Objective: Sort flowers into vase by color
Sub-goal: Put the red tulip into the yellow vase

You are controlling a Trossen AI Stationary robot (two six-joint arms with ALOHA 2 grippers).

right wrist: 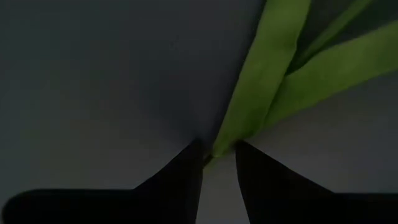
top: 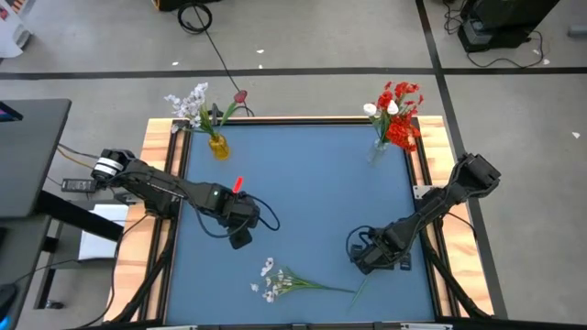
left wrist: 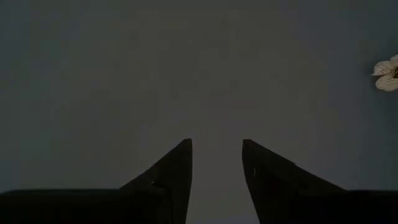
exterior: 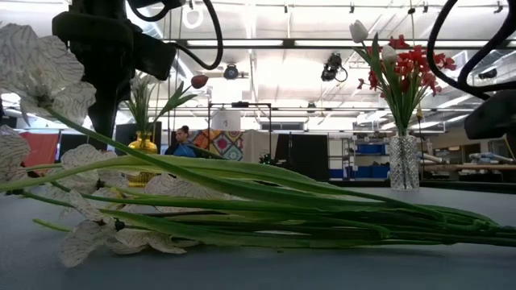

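A spray of small white blossoms (top: 280, 280) with green stalks lies flat on the blue table near its near edge, and it fills the low view's foreground (exterior: 242, 201). My right gripper (top: 362, 261) (right wrist: 217, 148) is open and low over a separate green-leaved stem, with one fingertip on either side of it. My left gripper (top: 240, 236) (left wrist: 216, 144) is open over bare table left of centre; one white blossom (left wrist: 388, 73) shows at its view's edge. A yellow vase (top: 217, 147) holds white blossoms and a red bud. A clear vase (top: 377, 152) holds red blossoms and white tulips.
Both vases stand near the table's far edge, the yellow vase (exterior: 143, 147) at the left corner and the clear vase (exterior: 403, 161) at the right. A small red piece (top: 238, 185) shows beside the left arm; I cannot tell what it is. The wooden table rim (top: 156, 220) frames the mat.
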